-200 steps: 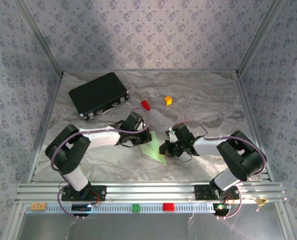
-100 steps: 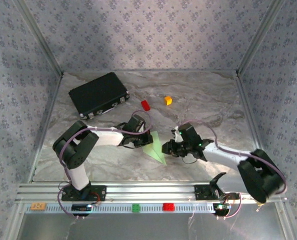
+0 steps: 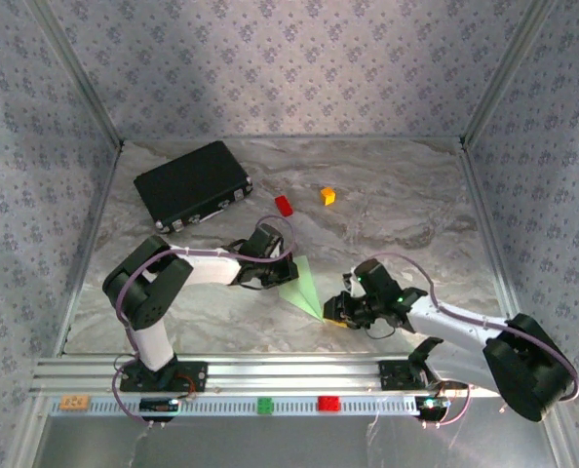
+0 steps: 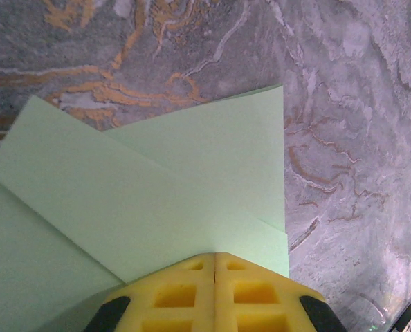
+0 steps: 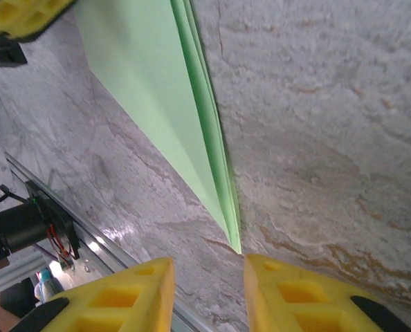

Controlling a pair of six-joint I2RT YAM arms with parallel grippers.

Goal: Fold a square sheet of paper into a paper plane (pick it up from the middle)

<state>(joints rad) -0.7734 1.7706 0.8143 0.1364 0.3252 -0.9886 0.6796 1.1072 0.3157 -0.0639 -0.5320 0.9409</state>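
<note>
On the marble table (image 3: 406, 205), seen from above, the paper plane (image 3: 302, 290) lies flat between the left gripper (image 3: 273, 281) and the right gripper (image 3: 332, 314). At the left wrist, closed fingers (image 4: 178, 296) press its wide end; if they slide, the folds could open. At the right wrist, partly open fingers (image 5: 133, 294) hold nothing; the tip just before them may crumple.

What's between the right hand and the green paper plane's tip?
Only bare marble tabletop separates the right hand from the paper plane, seen in the right wrist view.
</note>
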